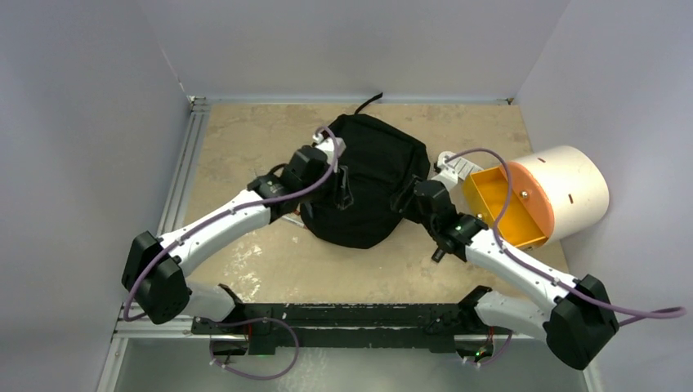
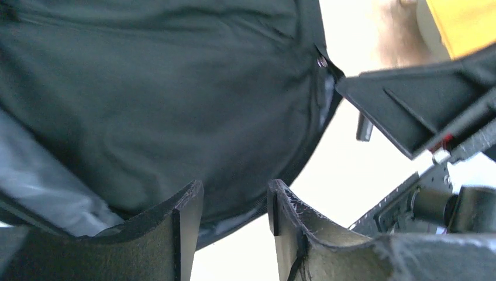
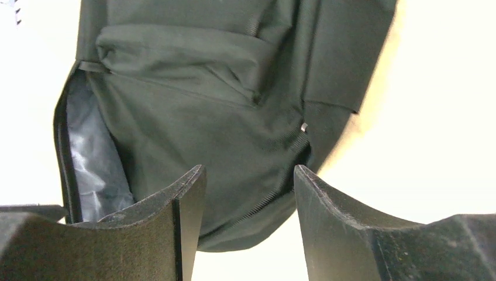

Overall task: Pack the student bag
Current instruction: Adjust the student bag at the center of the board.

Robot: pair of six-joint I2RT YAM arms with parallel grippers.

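So the student bag (image 1: 368,175) is lying on the table (image 1: 245,155), underneath the two grippers. The left gripper (image 1: 341,194) is hovering over its middle and the right gripper (image 1: 406,196) is over its right side. My guess is they're hovering like that to work the opening of the floppy thing.

From the left wrist cam, the jaws stand partly apart with a narrowish gap. The bag's lower edge runs just ahead of the fingertips (image 2: 190,202), and nothing looks clamped between them. The right wrist cam shows the same deal but with a wider gap. The zipper (image 3: 275,193) line is straight in front of the gap, and the grey lining (image 3: 88,152) peeks out ahead and toward one finger. So the mouth is already open a bit on that side, and I'd say that hand is lined up to grab the rim there.

The cream-and-orange cylinder (image 1: 564,192) sits behind the right gripper, away from the bag and beside that arm. I can see what looks like a calculator and some pens still outside the bag, so I'd call this still the get-the-bag-open stage.
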